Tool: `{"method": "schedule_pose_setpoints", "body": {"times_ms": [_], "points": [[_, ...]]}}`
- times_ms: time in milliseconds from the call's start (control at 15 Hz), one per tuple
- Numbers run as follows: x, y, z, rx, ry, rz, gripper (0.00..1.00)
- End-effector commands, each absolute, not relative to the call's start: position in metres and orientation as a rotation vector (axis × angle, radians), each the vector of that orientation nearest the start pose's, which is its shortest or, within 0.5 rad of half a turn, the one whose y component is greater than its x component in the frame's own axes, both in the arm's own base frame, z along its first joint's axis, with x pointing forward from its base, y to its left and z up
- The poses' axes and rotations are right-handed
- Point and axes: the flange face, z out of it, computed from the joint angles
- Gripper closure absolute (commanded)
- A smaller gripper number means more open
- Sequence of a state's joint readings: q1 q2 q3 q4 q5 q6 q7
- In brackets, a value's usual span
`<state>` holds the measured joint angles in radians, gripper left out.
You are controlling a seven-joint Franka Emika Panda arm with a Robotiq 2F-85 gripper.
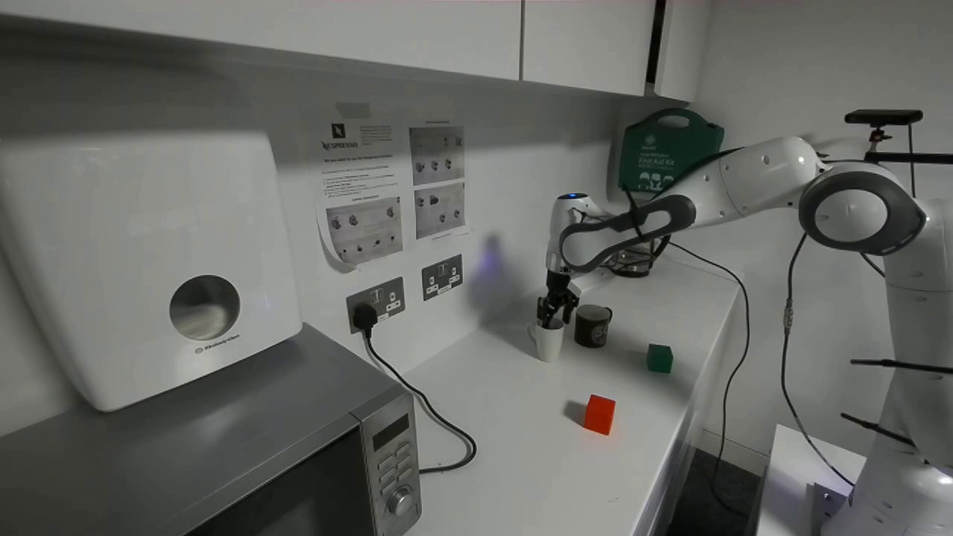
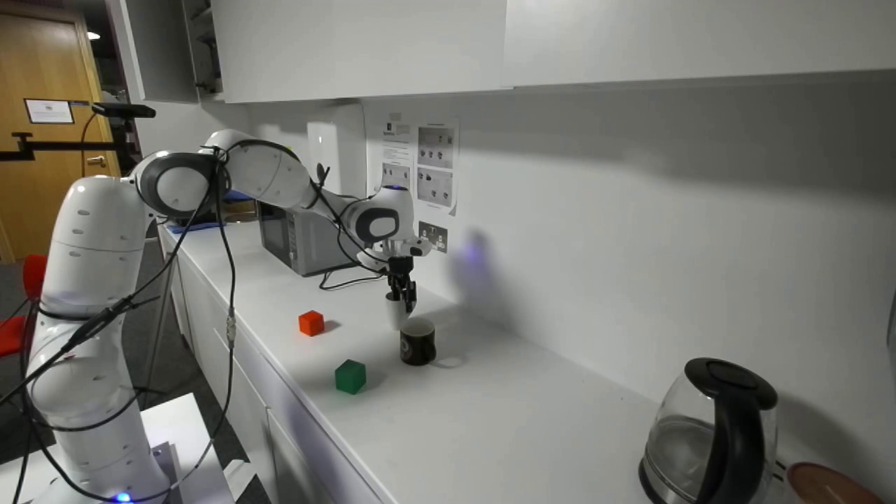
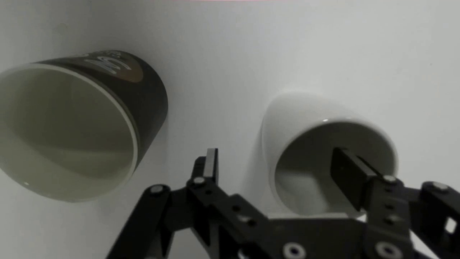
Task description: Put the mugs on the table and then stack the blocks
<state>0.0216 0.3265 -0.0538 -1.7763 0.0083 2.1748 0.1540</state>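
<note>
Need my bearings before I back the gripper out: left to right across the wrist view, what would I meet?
Dark mug with the printed logo → fingertip showing between the mugs → white mug.

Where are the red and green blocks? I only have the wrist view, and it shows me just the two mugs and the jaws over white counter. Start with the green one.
Observer: The green block sits on the white countertop, closer to its front edge than the dark mug is.
Operator: Copy. Is the red one stacked on it or separate?
Observer: Separate. In both exterior views the red block lies apart from the green one, nearer the microwave.
Operator: And what stands farther along the counter, past the dark mug, away from the microwave?
Observer: A glass kettle, seen in an exterior view.
</note>
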Motion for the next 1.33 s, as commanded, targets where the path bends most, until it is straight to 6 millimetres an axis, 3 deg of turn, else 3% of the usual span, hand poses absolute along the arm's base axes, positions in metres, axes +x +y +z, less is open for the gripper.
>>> {"method": "schedule_pose_setpoints", "body": {"times_ms": [0,333,533,667,933,1267], "points": [[0.642,-0.025,0.406,-3.100,0.306,-0.099,0.00],[0.615,-0.034,0.455,-3.043,0.282,-0.188,0.00],[0.588,-0.042,0.482,-3.012,0.236,-0.194,0.00],[0.563,-0.044,0.489,-2.994,0.197,-0.136,0.00],[0.519,-0.049,0.484,-2.939,0.145,-0.019,0.00],[0.482,-0.069,0.458,-2.912,0.142,0.069,0.00]]}}
